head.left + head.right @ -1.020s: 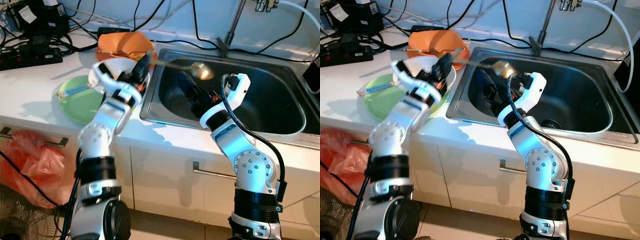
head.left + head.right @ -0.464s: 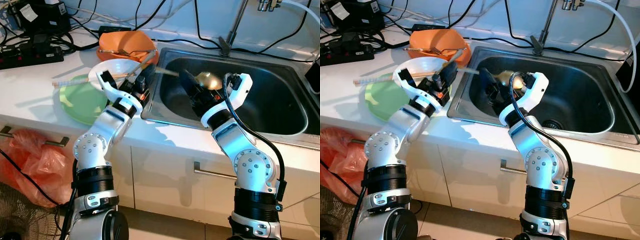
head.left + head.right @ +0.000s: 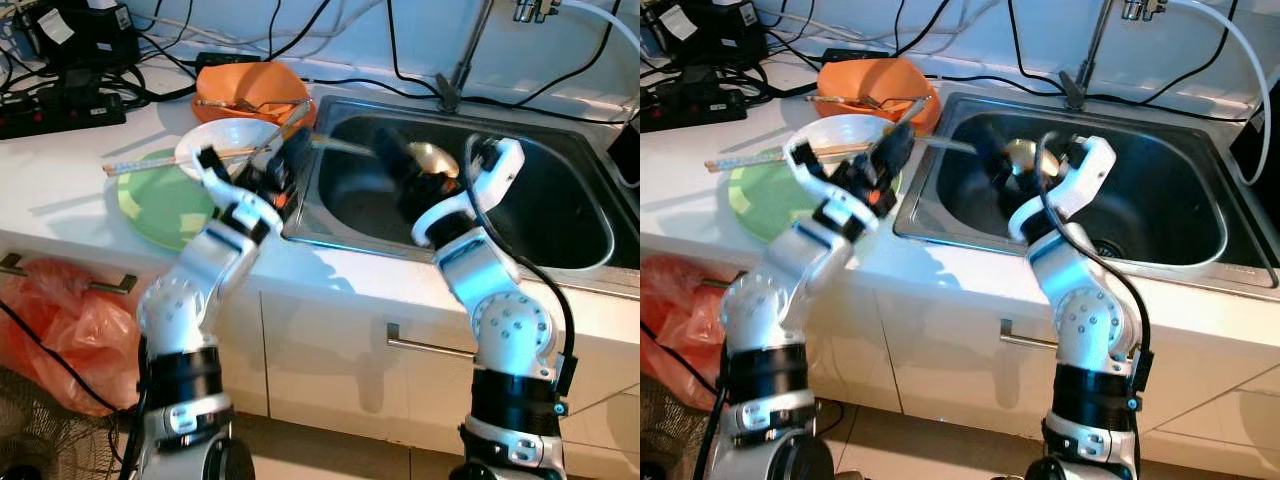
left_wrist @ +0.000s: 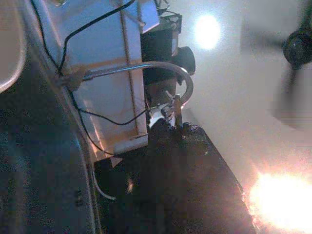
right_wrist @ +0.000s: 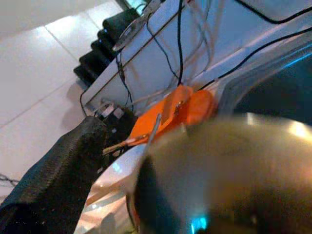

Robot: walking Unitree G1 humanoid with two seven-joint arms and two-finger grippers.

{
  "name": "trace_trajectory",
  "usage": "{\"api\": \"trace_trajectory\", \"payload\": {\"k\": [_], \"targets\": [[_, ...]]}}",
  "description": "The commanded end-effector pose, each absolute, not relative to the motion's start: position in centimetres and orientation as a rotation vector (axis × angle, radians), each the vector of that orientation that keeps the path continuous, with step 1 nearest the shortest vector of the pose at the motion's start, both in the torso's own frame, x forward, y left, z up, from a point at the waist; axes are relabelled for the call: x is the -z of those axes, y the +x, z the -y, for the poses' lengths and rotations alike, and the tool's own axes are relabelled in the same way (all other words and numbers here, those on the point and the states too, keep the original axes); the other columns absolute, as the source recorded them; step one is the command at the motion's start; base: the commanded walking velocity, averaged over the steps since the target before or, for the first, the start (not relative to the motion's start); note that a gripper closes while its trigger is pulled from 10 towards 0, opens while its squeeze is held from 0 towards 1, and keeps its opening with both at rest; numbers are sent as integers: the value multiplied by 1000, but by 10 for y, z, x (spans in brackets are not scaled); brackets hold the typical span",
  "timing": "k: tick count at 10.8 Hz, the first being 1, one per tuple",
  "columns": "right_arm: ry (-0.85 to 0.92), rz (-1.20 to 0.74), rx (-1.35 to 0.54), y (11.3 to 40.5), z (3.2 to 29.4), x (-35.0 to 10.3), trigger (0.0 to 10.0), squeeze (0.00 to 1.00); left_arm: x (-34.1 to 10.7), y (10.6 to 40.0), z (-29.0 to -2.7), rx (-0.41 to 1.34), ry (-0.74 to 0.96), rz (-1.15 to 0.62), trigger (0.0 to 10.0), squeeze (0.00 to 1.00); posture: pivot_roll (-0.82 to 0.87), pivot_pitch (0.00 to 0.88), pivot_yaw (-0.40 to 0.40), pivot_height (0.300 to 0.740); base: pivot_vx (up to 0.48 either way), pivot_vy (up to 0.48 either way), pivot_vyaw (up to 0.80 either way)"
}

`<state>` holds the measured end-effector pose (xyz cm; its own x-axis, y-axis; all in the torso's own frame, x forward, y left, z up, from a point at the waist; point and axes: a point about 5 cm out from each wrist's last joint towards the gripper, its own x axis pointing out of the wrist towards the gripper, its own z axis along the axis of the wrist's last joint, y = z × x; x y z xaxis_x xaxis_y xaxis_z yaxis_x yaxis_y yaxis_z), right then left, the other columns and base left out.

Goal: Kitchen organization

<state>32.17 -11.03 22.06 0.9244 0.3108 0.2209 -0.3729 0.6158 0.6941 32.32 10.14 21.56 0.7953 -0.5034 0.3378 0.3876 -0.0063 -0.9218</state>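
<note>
Since half a second ago the right arm has swung further over the sink, close to the ladle's bowl, while the left arm has blurred with motion beside the rim.

From the head cameras, the golden ladle (image 3: 432, 157) lies nearly level above the steel sink (image 3: 560, 215), its long pale handle pointing toward the left claw (image 3: 292, 150) and its bowl at the right claw (image 3: 400, 165), which appears open around it; the blur makes this uncertain. On the white tabletop (image 3: 60, 170) a white bowl (image 3: 225, 140) sits on a green plate (image 3: 160, 205) with chopsticks (image 3: 140, 163) across it; an orange bowl (image 3: 252, 88) behind holds utensils. Cables and a power strip (image 3: 60, 112) crowd the back.

The left wrist view shows the faucet (image 4: 146, 68), with dark fingers (image 4: 190, 180) whose spacing I cannot tell.

The right wrist view shows a blurred metal bowl beside a black finger (image 5: 58, 170).
</note>
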Motion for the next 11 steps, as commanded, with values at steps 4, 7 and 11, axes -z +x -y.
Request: {"api": "trace_trajectory", "payload": {"k": [4, 7, 11], "targets": [[872, 100, -342, 326, 120, -223, 0, 0, -209, 318, -93, 714, -1443, -124, 0, 0, 56, 68, -56, 740, 0, 0, 0], [896, 108, -322, 327, 123, -226, 0, 0, -205, 322, -101, 647, -1458, -93, 0, 0, 53, 72, -57, 740, 0, 0, 0], [1038, 50, -365, 327, 116, -225, 235, 0, -203, 327, -107, 578, -1490, -50, 0, 0, 55, 69, -60, 740, 0, 0, 0]]}}
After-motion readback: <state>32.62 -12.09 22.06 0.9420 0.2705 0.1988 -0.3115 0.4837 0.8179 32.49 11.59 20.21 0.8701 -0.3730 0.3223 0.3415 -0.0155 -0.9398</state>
